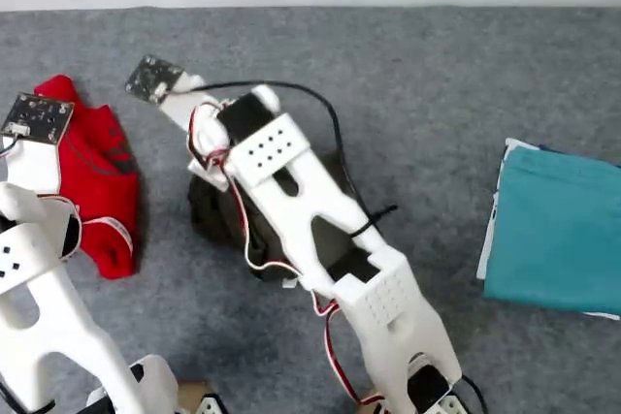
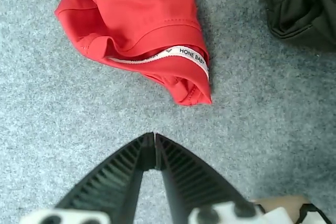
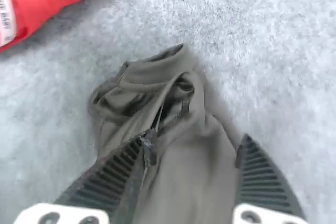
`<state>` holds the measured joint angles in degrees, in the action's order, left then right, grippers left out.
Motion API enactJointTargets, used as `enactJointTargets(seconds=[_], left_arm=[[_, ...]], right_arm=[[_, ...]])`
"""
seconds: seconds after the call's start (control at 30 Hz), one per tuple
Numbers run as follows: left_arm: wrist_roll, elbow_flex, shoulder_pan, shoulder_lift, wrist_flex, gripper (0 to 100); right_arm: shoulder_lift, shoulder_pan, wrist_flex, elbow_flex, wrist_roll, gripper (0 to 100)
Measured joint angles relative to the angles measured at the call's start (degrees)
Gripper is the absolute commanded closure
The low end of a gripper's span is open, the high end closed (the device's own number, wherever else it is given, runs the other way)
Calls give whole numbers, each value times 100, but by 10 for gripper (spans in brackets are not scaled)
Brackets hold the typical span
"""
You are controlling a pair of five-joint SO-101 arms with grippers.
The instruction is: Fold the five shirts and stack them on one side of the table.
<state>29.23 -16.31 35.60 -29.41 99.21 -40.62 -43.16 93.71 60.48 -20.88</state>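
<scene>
Nearest the arm bases, the left tool point(image 2: 155, 139) hangs well above bare table point(image 1: 437, 75). Its jaws are pressed together and grip nothing. It is probably parked there to leave room for the other arm.

A bit farther in, near the middle of the table, is the right tool point(image 3: 194, 142). Its jaws are spread wide, one on each side of the dark olive shirt point(image 3: 157, 98), with cloth lying between them but not pinched. My guess is it's lined up to grab or drag that shirt flat.

The olive shirt is a crumpled lump and not folded. In the right wrist view it runs from between the fingers away from the tool, so its long axis roughly follows the arm, near-right to far-left. I can't tell which end is the neck.

Left of it and a little apart is the red shirt point(image 2: 142, 19), on the left side of the table and also unfolded. Its long axis runs near to far. The labelled neckband sits at the near end and opens toward the left tool, which makes it an easy first grab point.

Well apart on the right edge is the folded teal shirt point(image 1: 563, 230). It lies flat and squared, with a straight left edge running near to far and a pale layer peeking out under it. That is likely the stack side, so two or more look done, and the red and olive ones are yet to be folded.
</scene>
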Motion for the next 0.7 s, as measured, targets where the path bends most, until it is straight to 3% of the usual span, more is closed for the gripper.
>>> enactJointTargets(seconds=[0.07, 0.2, 0.37, 0.57, 0.7], left_arm=[[0, 0, 0, 0, 0, 979], [0, 0, 0, 0, 0, 980], [-62, 0, 62, -158, 0, 979], [-141, 0, 369, -985, 9, 979], [-141, 0, 545, -1319, 18, 979]], right_arm=[[-26, 88, 554, 440, -53, 990], [-35, 642, 677, 334, -352, 988], [193, 1055, 677, -1081, -598, 988], [431, 914, 677, -2752, -677, 988], [431, 246, 642, -3042, -677, 988]])
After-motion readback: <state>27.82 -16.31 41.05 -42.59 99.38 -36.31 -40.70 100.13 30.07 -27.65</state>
